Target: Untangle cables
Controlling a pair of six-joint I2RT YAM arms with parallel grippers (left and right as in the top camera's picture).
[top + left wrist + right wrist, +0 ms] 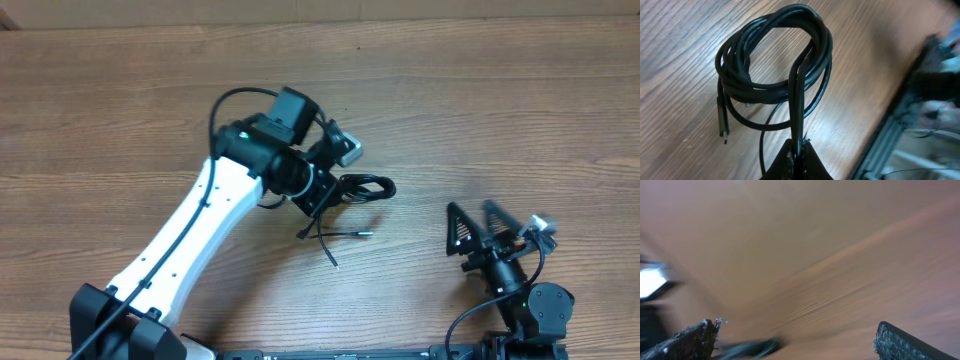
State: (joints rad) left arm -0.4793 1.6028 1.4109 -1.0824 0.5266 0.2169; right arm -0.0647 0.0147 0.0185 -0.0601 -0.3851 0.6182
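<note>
Black cables [815, 22], thin & glossy, are wound in a loose multi-loop coil approx mid-table, w/ a slim plug [723, 125] at one side and loose ends trailing toward the near edge. Your left gripper [799, 150] is clamped on two strands coming off the coil. Right gripper [477, 228] is spread wide by the near-right corner.

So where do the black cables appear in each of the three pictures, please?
Overhead: the cables lie just right of centre, at the tip of the left tool.
Left wrist: the cables fill the upper middle, with strands pinched in the left tool at the bottom edge.
Right wrist: too blurred; a dark streak low on the left may be cable.
Shared landmark: the wooden table.
</note>
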